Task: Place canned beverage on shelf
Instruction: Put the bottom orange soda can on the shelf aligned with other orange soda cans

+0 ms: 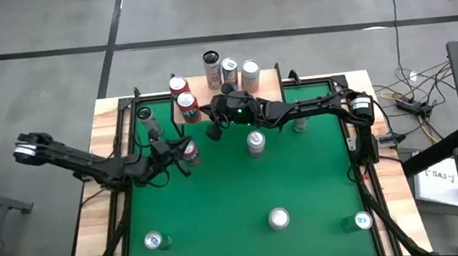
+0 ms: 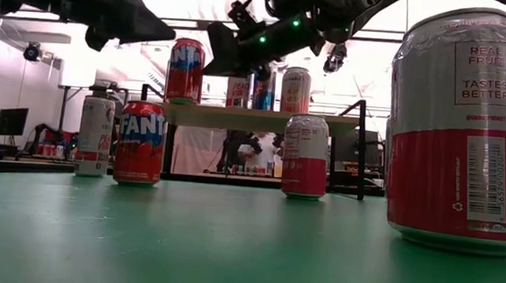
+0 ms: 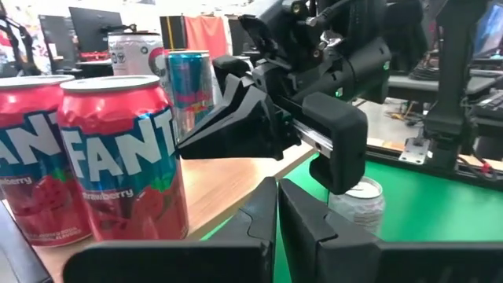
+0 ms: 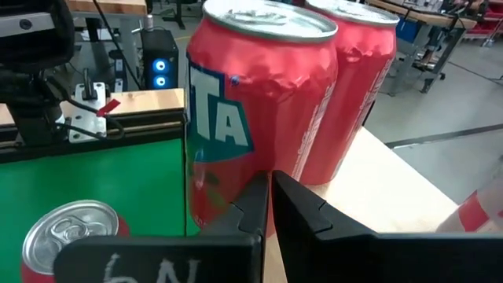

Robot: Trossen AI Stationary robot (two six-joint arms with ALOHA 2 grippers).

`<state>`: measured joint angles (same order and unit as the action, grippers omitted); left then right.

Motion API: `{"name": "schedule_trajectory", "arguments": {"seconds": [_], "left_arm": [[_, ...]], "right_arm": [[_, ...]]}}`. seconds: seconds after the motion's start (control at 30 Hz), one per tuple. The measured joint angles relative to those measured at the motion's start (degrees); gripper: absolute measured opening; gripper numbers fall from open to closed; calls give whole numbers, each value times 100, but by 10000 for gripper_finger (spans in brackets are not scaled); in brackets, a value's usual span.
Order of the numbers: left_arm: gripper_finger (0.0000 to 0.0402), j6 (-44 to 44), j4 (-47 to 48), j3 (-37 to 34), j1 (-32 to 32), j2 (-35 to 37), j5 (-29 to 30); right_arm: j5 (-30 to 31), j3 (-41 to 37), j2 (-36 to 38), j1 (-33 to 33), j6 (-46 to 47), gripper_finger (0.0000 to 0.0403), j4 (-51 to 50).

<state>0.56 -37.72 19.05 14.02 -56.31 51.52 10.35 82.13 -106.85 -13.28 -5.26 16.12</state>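
The shelf [image 1: 271,79] stands at the table's far middle and bears several cans, two of them red Fanta cans [image 1: 187,107] at its left end. My right gripper [image 4: 267,187] is shut. It hangs level just off the shelf's near-left corner [image 1: 212,132], with its tips at the nearer Fanta can [image 4: 251,102]. My left gripper [image 3: 277,195] is also shut and empty. It floats left of the shelf [image 1: 178,148], above a third red can [image 1: 190,154] that stands on the green table. It points toward the shelf and my right gripper [image 3: 189,144]. My right gripper's shut fingertips [image 4: 255,192] come level against the lower side of the nearer Fanta can [image 4: 224,169], which stands upright on the shelf top. I cannot tell whether they touch it.
More cans stand on the green table: one near the middle [image 1: 254,143], one at the far left [image 1: 144,115], and three along the near edge [image 1: 154,241], [image 1: 279,219], [image 1: 362,220]. A black frame rail [image 1: 352,145] borders the table.
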Motion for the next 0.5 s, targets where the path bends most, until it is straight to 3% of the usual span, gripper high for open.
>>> {"name": "schedule_trajectory", "arguments": {"seconds": [0.33, 0.5], "left_arm": [[0, -31, -996, 11, -521, -911, -1], [0, -230, -1051, 296, -862, -1268, -1]], "right_arm": [[-2, 0, 2, 0, -149, 12, -168], [-2, -2, 2, 0, -153, 12, -251]]}}
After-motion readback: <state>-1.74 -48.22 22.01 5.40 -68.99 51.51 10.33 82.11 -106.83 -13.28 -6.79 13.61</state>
